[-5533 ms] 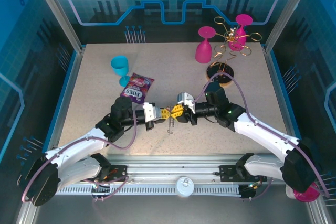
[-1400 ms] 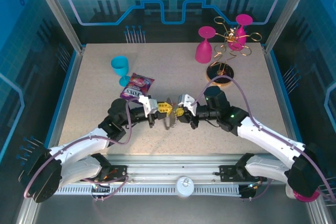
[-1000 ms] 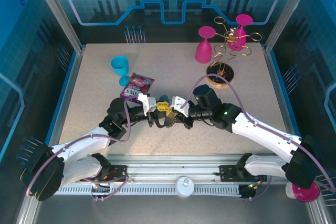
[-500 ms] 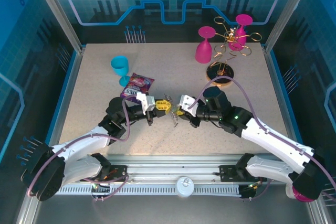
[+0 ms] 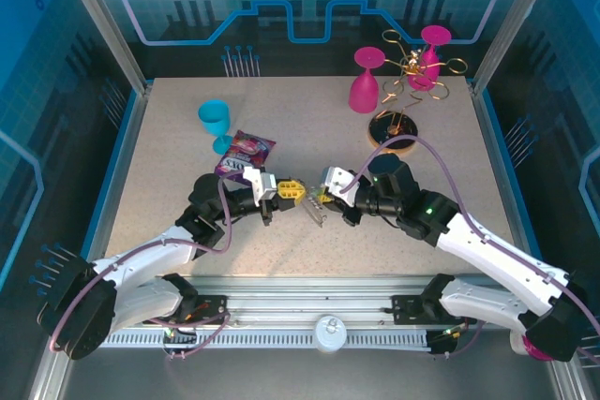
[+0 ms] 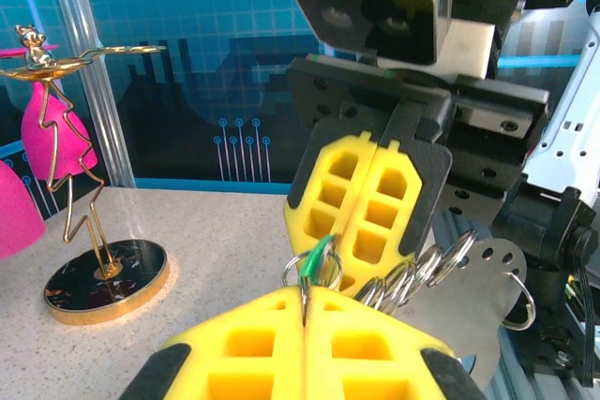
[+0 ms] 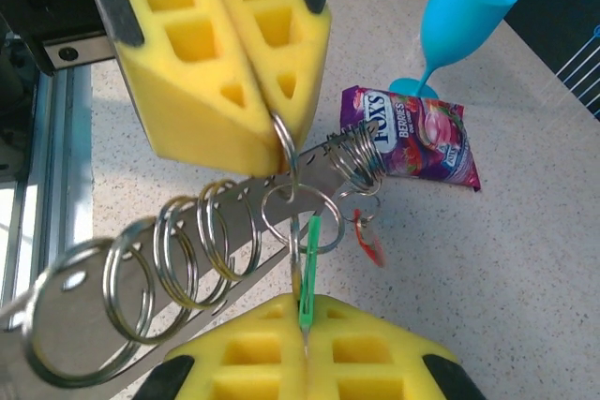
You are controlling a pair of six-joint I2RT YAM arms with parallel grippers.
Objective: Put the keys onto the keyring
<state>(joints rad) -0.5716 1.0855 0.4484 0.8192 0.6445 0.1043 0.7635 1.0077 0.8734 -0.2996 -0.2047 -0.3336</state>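
Yellow waffle-patterned fingers (image 7: 206,53) of the left gripper (image 5: 291,191) are pressed tight together on a small wire ring of the keyring (image 6: 469,283), a flat grey metal plate threaded with a row of wire split rings. Opposite, tip to tip, the right gripper (image 5: 322,196) has its own yellow fingers (image 7: 244,367) squeezed shut on the green-tagged key (image 7: 307,274), whose thin green strip runs from the seam of those fingers up to a ring linked with the one the left fingers pinch. The red-tagged key (image 7: 370,245) dangles free from a ring just beside it, blurred. From above, the two grippers meet over the middle of the speckled beige counter (image 5: 300,119), and the keyring hangs between and just below them, clear of the counter as far as the wrist views show.

Behind the left gripper a purple snack packet (image 7: 412,138) lies flat on the counter; its white lettering reads "FOX'S" with "BERRIES" beneath, beside a picture of sweets. A blue plastic goblet (image 7: 459,11) stands upright just beyond the packet. At the far right corner a gold wire glass rack (image 6: 70,185) rises from a round dark base with a gold rim, with two pink goblets standing upside down by it.
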